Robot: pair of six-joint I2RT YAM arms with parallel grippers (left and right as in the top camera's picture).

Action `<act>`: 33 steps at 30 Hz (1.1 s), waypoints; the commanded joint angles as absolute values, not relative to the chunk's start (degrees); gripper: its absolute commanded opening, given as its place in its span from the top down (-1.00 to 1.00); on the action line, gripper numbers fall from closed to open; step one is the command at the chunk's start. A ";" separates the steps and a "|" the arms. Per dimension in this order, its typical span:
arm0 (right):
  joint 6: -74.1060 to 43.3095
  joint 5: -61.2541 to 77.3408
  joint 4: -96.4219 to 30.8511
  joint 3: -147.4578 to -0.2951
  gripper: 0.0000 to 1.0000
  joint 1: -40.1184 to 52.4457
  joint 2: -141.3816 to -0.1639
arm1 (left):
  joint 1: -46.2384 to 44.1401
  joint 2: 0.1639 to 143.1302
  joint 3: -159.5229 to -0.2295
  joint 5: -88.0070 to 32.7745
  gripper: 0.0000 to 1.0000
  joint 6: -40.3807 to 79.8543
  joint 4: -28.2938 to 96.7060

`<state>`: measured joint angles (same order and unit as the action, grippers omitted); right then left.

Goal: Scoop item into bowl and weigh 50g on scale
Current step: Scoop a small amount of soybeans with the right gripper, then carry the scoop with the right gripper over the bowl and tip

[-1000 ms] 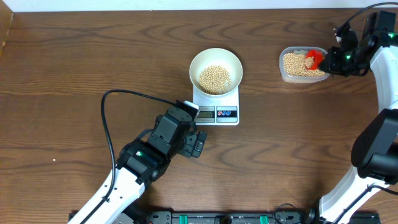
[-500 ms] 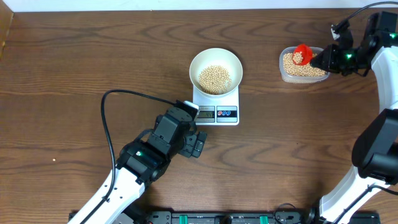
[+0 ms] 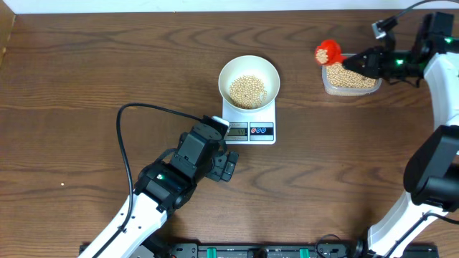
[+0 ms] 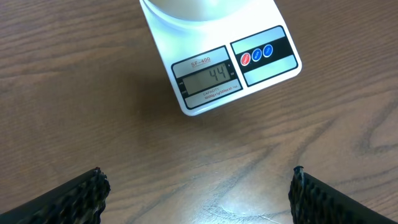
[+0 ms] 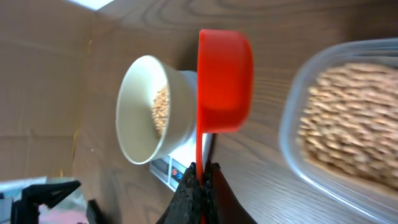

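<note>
Right wrist: our right gripper [image 5: 200,177] pinches a red plastic scoop [image 5: 225,81], round white bowl [image 5: 138,109] beyond its jaws. Our left gripper [image 4: 198,182] gapes.

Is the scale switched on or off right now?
On. In the left wrist view, the scale shows dark digits on its display, reading 44.

We think this is a robotics lab or test bench, not a kitchen. Two robot arms, the left arm [image 3: 165,183] and the right arm [image 3: 437,165], w/ white and black shells and small green lights, work at a wood-grain table [image 3: 86,79]. A black cable [image 3: 122,143] runs along the left arm, and a black rail [image 3: 258,251] w/ green connectors runs along the front edge. The kitchen things, i.e. scale [image 3: 247,130], bowl [image 3: 224,75], plastic tub [image 3: 326,84] and red scoop [image 3: 328,51], are few.
</note>
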<state>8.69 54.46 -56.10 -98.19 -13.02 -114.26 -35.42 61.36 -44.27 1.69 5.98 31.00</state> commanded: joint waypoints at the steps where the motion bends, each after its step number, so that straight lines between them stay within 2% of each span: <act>1: 10.41 57.82 -55.79 -98.24 0.98 -10.28 -112.38 | -35.55 61.43 -44.69 2.20 -0.89 5.85 30.98; 13: 10.37 55.94 -52.36 -98.26 0.98 -0.71 -108.62 | -35.55 61.43 -44.69 2.20 -0.89 5.85 30.98; 21: 10.37 46.19 -52.23 -98.26 0.98 7.62 -108.31 | -35.55 61.43 -44.69 2.20 -0.90 5.85 30.96; 33: 10.37 32.14 -52.25 -98.26 0.98 14.41 -108.33 | -35.55 61.43 -44.69 2.20 -0.89 5.85 30.98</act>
<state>9.50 37.87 -52.42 -98.19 13.13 -109.49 -35.42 61.36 -44.27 1.69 6.00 31.03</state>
